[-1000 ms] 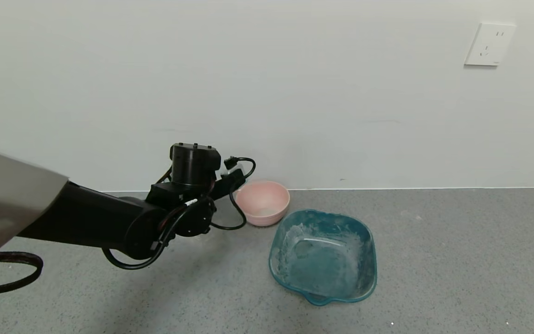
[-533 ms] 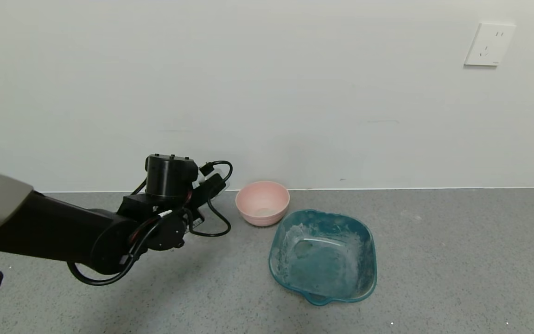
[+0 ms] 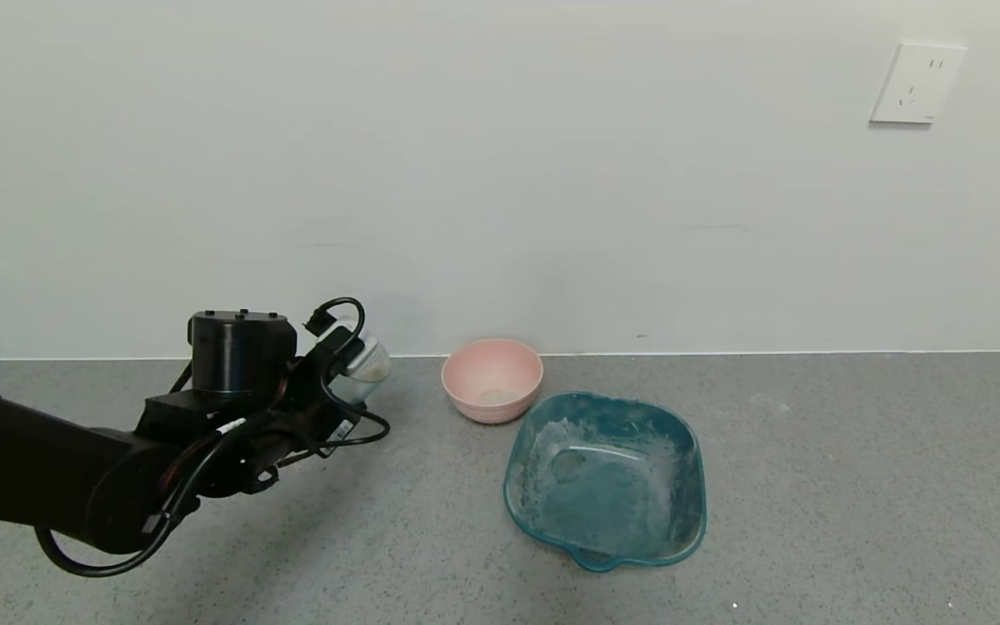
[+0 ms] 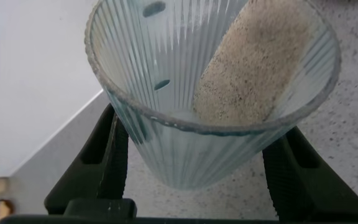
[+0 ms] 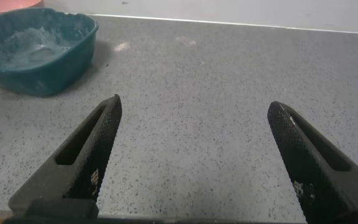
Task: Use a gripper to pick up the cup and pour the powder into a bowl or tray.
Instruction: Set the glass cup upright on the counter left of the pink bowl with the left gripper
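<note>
Holding the cup (image 3: 364,368) in our left gripper (image 3: 345,369), we have it lifted off the desk (image 3: 856,486), out to the left of the bowl (image 3: 492,379) and well apart from it. The left wrist view shows the jaws closed against the ribbed sides of the cup (image 4: 210,99), one on each flank, with the cup tilted so that its mouth faces the camera. A band of powder (image 4: 253,65) lies along the inner wall, so the cup is not empty as far as we can see.

The picking-up part looks done: the cup is firmly in our grip and clear of the surface. What is left, by our reading, is to set the cup upright and put it down. Nothing in the frames shows powder falling, and the cup is not over either container at this moment. A little pale material sits in the bottom of the bowl, and the tray (image 3: 606,477), just in front of the bowl and to its right, carries a white dusting across its floor; we cannot tell whether either came from this cup.

Our right gripper (image 5: 197,162) is out of the head view. In its own wrist view it hangs low over bare desk with its jaws spread wide and nothing between them, with the tray (image 5: 39,53) visible farther off.

We judge that the cup is being carried leftward, away from the bowl, and turned back upright.
</note>
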{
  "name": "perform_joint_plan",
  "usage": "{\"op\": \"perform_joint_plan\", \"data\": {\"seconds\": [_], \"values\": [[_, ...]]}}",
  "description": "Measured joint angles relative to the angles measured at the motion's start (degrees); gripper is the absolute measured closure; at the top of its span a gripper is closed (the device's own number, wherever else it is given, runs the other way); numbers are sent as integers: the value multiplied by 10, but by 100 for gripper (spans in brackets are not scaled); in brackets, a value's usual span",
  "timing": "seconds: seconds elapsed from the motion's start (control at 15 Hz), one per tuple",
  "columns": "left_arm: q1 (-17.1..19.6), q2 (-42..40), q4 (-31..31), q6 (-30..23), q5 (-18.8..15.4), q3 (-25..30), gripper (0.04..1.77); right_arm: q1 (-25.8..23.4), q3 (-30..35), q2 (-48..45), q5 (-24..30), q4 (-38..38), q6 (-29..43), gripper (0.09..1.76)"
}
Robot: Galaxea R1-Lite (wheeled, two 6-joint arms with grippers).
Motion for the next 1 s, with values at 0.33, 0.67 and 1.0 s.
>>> {"op": "perform_joint_plan", "data": {"seconds": [0.33, 0.67, 1.0], "values": [[7, -9, -7, -132, -82, 12, 56, 0, 0, 0, 0, 0, 0, 14], [12, -3, -109, -216, -118, 32, 56, 0, 0, 0, 0, 0, 0, 14], [30, 2, -170, -274, -176, 67, 56, 0, 0, 0, 0, 0, 0, 14]]}}
